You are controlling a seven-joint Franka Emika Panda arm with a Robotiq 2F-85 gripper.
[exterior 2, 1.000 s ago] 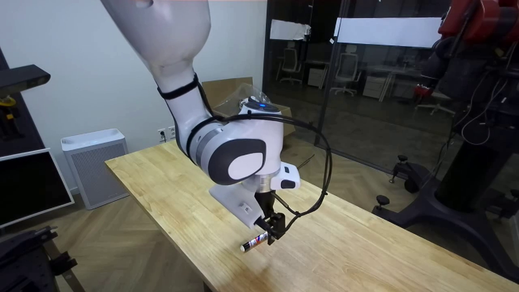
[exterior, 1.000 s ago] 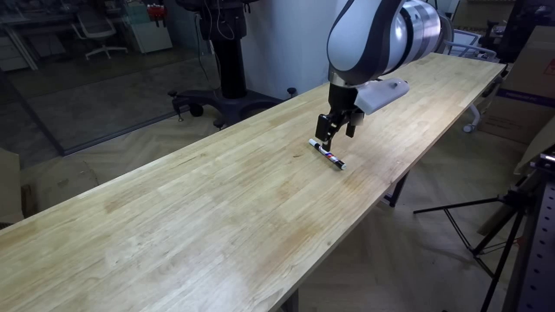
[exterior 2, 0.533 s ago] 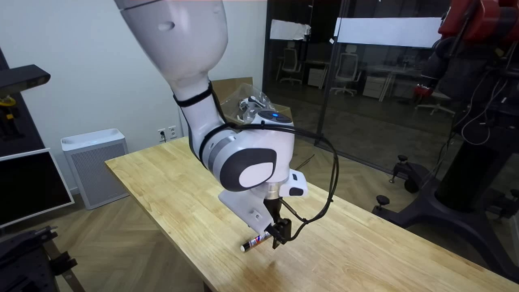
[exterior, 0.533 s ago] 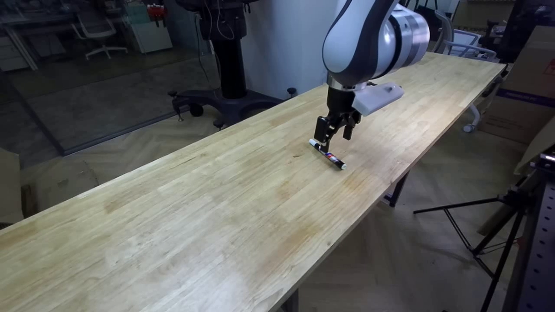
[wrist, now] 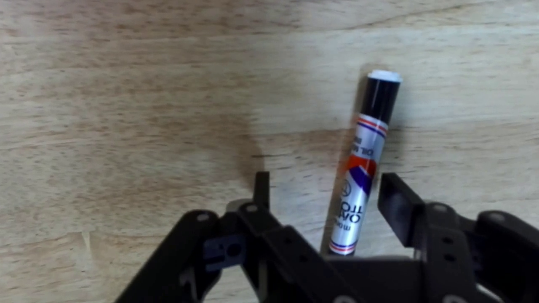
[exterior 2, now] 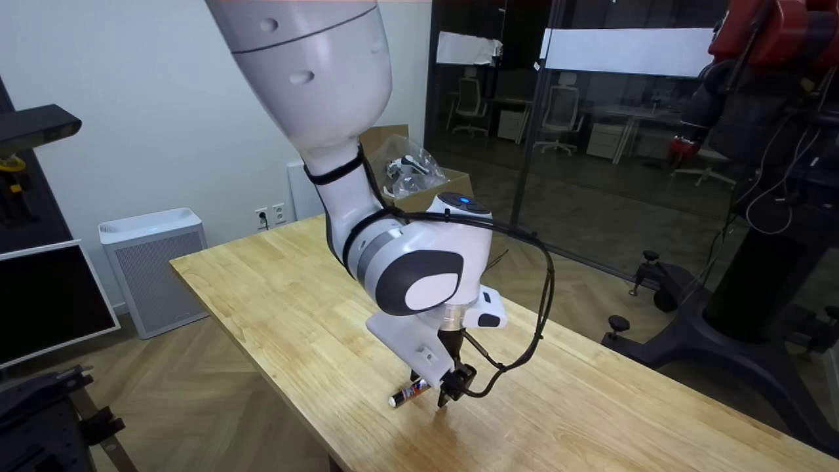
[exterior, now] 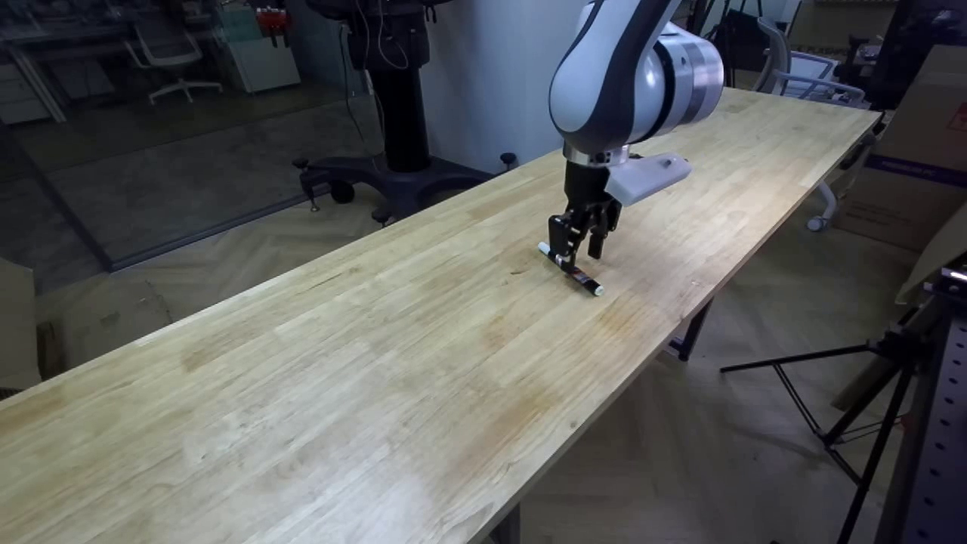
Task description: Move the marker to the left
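Between the spread, unclenched fingers (wrist: 400, 206) of my gripper (wrist: 325, 189) lies the marker (wrist: 363, 164), flat on the table (exterior: 378, 363). Seen from my wrist, it sits much closer to one finger than to the other, with a strip of wood showing on each side. Its length runs outward from beneath me, a little aslant: the outer end carries a white tip and a black section, followed by a pale barrel with red and blue marks and some lettering. My own body covers its inner end in the wrist view, yet in an exterior view that end, whitish too, shows past my fingers. Whether my fingertips touch the wood I cannot tell. Above the gripper my arm (exterior 2: 346, 195) leans over, and a black cable (exterior 2: 549, 282) loops out beside it. Well apart from me, past the table's edges, are a cardboard box (exterior 2: 426, 198) and a dark wheeled stand (exterior: 403, 121).
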